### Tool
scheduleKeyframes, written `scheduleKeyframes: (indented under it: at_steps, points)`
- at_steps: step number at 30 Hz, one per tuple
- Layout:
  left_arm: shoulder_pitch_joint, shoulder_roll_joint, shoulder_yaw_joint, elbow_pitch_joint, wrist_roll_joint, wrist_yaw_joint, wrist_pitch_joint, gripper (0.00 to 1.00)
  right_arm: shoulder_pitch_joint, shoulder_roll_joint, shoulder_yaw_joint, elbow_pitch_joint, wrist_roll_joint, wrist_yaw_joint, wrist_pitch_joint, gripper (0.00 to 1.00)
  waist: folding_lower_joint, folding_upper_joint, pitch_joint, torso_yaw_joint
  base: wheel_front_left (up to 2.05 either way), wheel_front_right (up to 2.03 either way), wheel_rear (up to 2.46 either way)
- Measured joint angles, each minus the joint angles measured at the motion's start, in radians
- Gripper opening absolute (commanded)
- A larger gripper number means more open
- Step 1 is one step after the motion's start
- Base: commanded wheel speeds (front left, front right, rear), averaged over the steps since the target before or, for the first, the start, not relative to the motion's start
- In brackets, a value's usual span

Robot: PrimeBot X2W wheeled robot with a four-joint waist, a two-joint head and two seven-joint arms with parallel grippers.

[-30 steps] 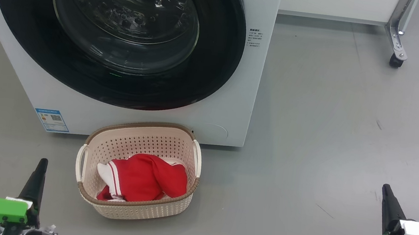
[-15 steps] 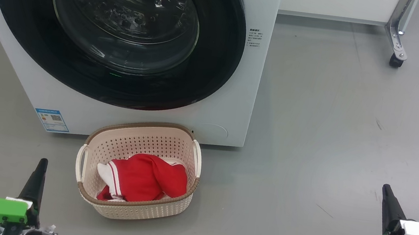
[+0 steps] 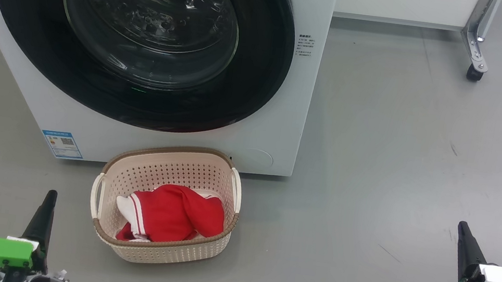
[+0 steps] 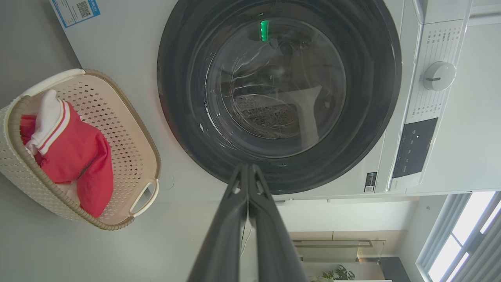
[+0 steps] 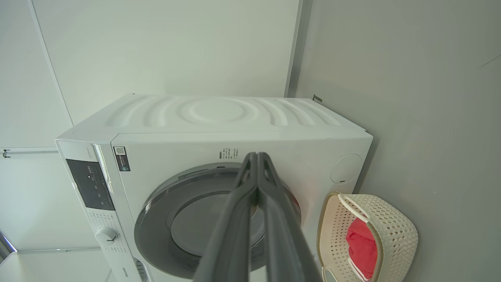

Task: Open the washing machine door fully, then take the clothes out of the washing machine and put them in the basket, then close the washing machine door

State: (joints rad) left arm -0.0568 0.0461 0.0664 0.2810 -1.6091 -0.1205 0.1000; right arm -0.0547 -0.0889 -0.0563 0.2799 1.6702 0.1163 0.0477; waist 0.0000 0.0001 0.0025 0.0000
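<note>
Two grippers, both pinched shut and holding nothing. My left gripper hangs low on my left and my right gripper low on my right, each over bare floor and well apart from the machine. The washing machine door lies flat against the front of the washing machine, flush as far as I can tell. The clothes, red with white stripe trim, are heaped inside the basket, which stands on the floor right at the machine's bottom edge, under the door. By my reading, this is the final check. If the door needs a firmer seat, I'd press closed fingertips squarely on its black rim, never the glass, and swing wide of the basket.
</note>
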Motion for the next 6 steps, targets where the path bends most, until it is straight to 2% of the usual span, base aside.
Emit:
scheduleKeyframes:
  at_steps: [6]
  points:
    - [0.000, 0.000, 0.000, 0.000, 0.000, 0.000, 0.000, 0.00, 0.000, 0.000, -0.001, 0.000, 0.000, 0.000, 0.000, 0.00, 0.0000, 0.0000, 0.000, 0.000, 0.00, 0.00, 0.00]
